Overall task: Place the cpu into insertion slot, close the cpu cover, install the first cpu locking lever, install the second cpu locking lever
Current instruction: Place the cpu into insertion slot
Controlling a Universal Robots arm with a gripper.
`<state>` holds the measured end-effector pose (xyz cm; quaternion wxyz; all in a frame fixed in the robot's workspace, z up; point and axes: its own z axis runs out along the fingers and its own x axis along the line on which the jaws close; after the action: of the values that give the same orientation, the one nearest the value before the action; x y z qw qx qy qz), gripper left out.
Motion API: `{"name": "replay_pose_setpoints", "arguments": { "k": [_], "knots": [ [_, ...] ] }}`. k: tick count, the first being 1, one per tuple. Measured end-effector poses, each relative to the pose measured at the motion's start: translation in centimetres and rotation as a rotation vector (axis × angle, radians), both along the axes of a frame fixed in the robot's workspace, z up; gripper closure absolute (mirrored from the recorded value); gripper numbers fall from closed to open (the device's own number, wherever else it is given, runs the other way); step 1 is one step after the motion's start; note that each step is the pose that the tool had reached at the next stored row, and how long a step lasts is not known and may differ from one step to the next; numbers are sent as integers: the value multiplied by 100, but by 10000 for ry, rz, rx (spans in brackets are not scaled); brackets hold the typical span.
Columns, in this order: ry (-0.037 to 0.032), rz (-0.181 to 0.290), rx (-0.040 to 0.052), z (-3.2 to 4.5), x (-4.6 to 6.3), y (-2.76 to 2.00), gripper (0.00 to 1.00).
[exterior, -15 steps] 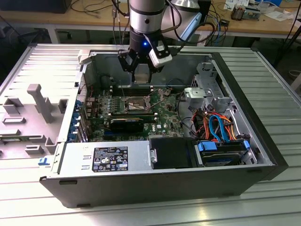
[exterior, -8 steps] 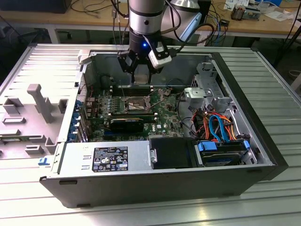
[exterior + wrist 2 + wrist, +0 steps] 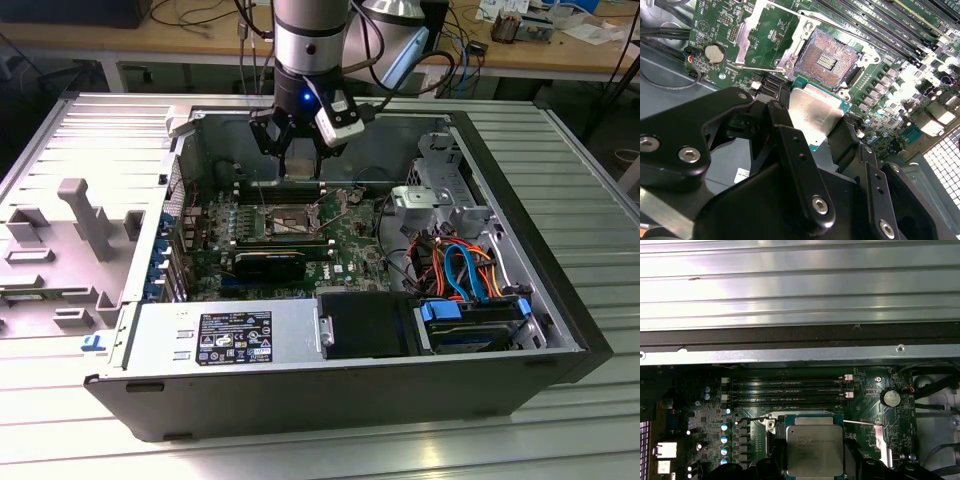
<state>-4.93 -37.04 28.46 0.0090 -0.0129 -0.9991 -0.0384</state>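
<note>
My gripper [image 3: 815, 120] is shut on the cpu [image 3: 816, 111], a flat square chip with a silvery top and a green edge, pinched between two black fingers [image 3: 781, 117]. The chip hangs a little above the green motherboard, just beside the open insertion slot [image 3: 827, 60], whose dark contact field is bare. The cpu cover [image 3: 746, 37] stands swung up on the right side of the slot. Two thin wire levers [image 3: 758, 68] stick out unlatched. In the first wrist view the cpu [image 3: 814, 450] hides most of the slot. In the exterior view the gripper [image 3: 300, 160] hovers over the insertion slot [image 3: 290, 220].
Everything sits inside an open computer case [image 3: 540, 250]. Memory slots [image 3: 790, 390] run along one side of the slot, and a coin battery [image 3: 715, 52] lies on another side. A power supply [image 3: 225, 340], a drive bay with coloured cables [image 3: 460, 270] and a black ribbed block [image 3: 270, 265] crowd the case.
</note>
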Motion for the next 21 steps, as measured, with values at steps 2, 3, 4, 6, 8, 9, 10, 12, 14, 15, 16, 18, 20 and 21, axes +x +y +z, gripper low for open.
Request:
{"name": "replay_pose_setpoints", "arguments": {
  "k": [2,3,4,6,8,9,10,12,14,15,16,18,20,21],
  "knots": [
    [0,0,0,0,0,0,45],
    [0,-1,0,0,0,0,45],
    [0,-18,0,0,0,0,45],
    [0,-62,0,-1,0,0,45],
    [-1,-98,3,-2,0,-1,45],
    [-3,-107,4,-4,-1,-4,45],
    [-1,-111,2,-3,0,-9,45],
    [0,-117,-3,-4,0,-43,45],
    [0,-119,-5,-7,0,-80,45],
    [0,-119,-5,-8,-1,-94,45],
    [0,-118,-4,-9,-1,-106,45],
    [0,-119,-5,-10,-3,-126,45],
    [0,-119,-5,-12,-5,-142,45],
    [0,-119,-4,-12,-5,-150,45]
  ]
}}
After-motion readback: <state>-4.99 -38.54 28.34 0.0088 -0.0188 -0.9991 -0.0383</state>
